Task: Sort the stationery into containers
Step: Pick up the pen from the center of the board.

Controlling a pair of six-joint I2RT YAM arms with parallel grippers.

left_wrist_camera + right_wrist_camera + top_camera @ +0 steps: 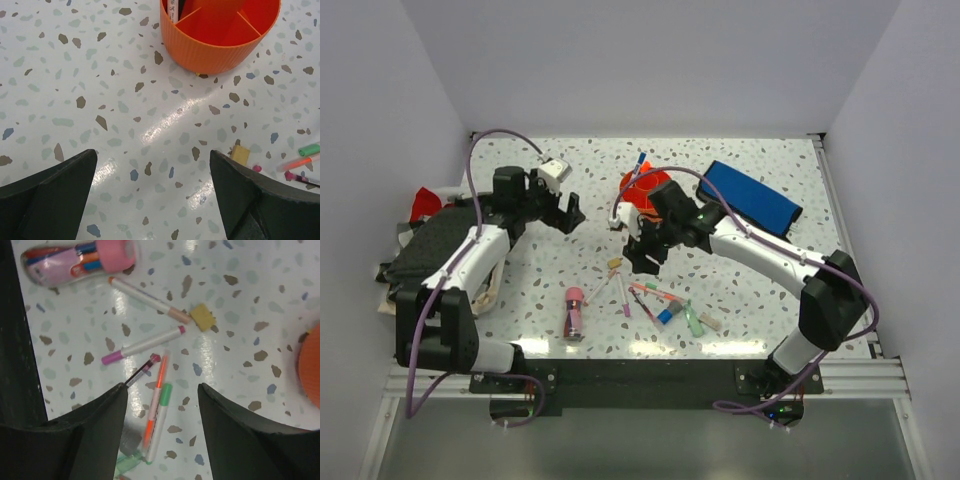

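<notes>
Dark fingers (100,440) of the right gripper (161,387) are seen moderately apart, with nothing gripped between them. Under the gap an orange pen (160,377) and a green-capped marker (164,396) are laid side by side on the speckled table (250,290). A thin dark pen (142,371) is partly covered by one finger. Beyond these, a pink-tipped marker (145,344), an orange-tipped marker (150,300), a beige eraser (202,320) and a pink-capped tube (75,260) are scattered, the tube cut off by the frame.

The left gripper (153,152) is spread at its widest and empty, held above bare table near the orange caddy (215,45). The caddy's far side is cropped, and a white pen (173,10) stood in a ring compartment is cropped too. From above, the caddy is partly hidden behind the right arm (760,250).
</notes>
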